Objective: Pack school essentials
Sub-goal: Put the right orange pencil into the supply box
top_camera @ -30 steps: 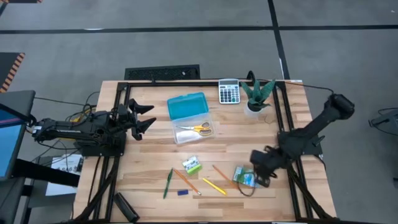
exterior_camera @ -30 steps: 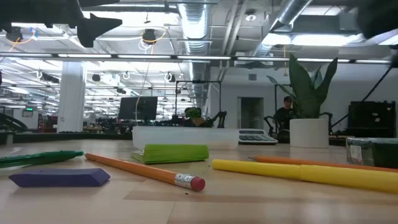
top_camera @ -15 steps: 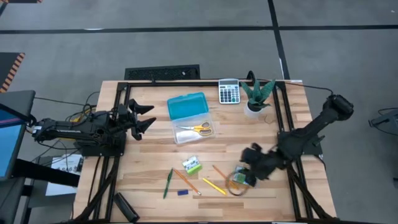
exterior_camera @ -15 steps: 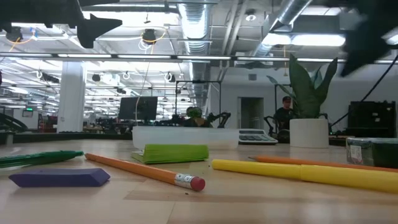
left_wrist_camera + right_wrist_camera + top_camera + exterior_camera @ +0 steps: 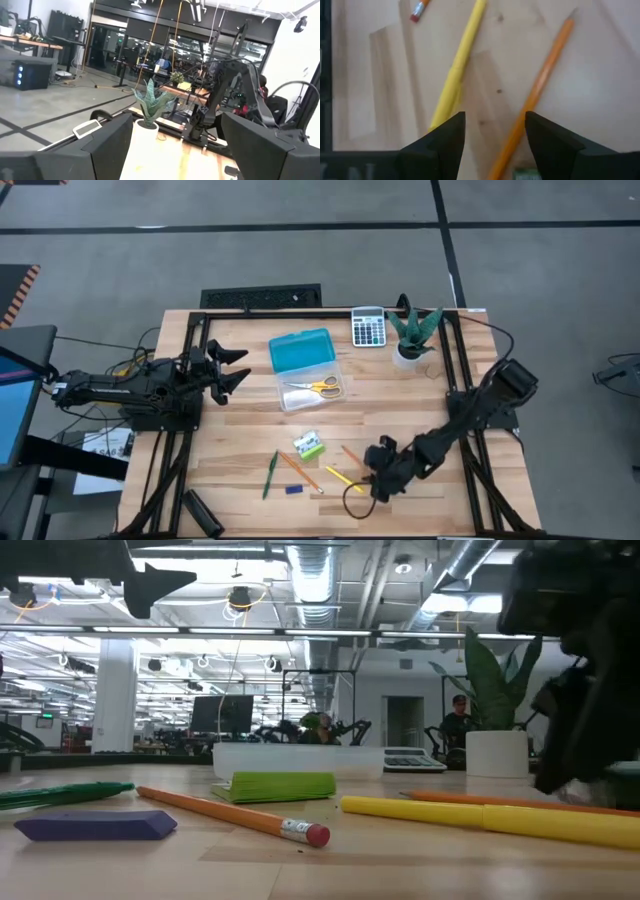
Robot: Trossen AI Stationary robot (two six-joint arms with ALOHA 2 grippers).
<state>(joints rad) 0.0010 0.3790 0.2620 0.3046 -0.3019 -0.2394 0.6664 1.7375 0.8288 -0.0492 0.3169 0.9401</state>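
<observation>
Your right gripper [image 5: 380,478] is low over the front of the table, and in its wrist view the two dark fingers [image 5: 445,142] stand parted with an orange pencil between them, gripping nothing. The yellow pencil [image 5: 457,70] runs just outside one fingertip and the orange pencil [image 5: 540,92] just inside the other, with a sliver of the green-blue packet [image 5: 524,174] showing close against the gripper; you cannot tell from these views whether a finger is touching either pencil. From above, that yellow pencil [image 5: 343,478] lies right beside the gripper, and the second orange pencil [image 5: 298,472], the green pen [image 5: 270,474], the tiny blue piece [image 5: 293,490] and the green-white block [image 5: 309,446] are spread out to its left on the wood. The yellow-handled scissors [image 5: 316,387] already lie inside the clear case [image 5: 312,395], whose blue lid [image 5: 301,349] is folded back. Your left gripper [image 5: 228,368] hangs over the table's left edge, well away from the stationery, its fingers [image 5: 107,145] spread wide and empty. The grey calculator [image 5: 368,327] and the potted plant [image 5: 412,335] sit at the far edge.
</observation>
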